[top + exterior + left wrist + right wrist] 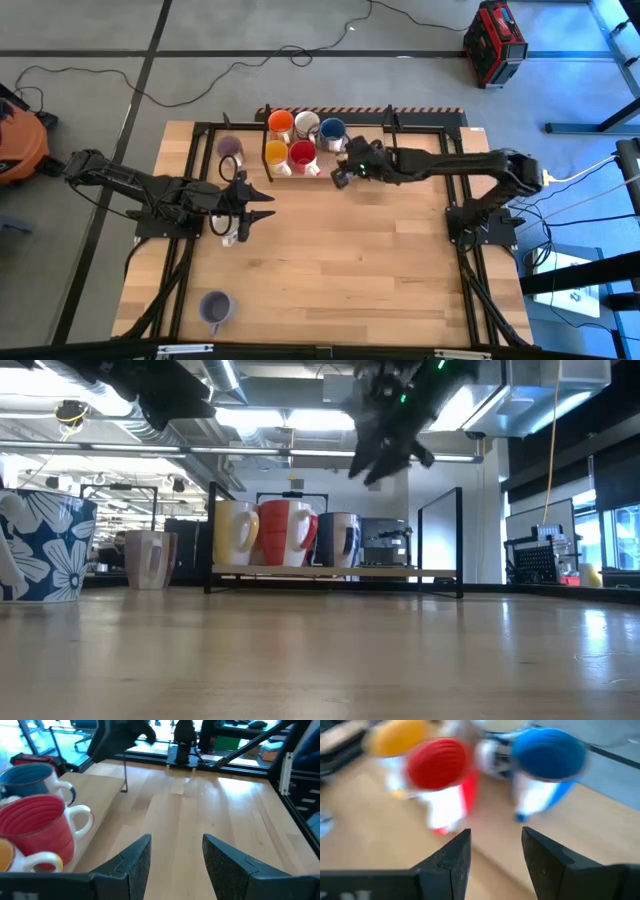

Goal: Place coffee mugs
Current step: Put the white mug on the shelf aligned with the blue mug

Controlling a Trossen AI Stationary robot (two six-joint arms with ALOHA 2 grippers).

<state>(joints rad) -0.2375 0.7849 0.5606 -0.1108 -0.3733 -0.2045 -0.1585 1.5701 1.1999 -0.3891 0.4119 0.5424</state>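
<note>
While open, right gripper (343, 172) beside blue mug (332, 131)

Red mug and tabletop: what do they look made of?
Red mug: likely glazed ceramic, glossy, with ridged inner wall and white handle. Tabletop: wood, probably butcher-block, with visible plank seams and a satin sheen in the low view.

Red mug (440, 767), blue mug (547, 755) blurred in right wrist view. Yellow mug (6, 857) cut by left wrist view edge. White mug under left gripper (250, 207) mostly hidden.
</note>
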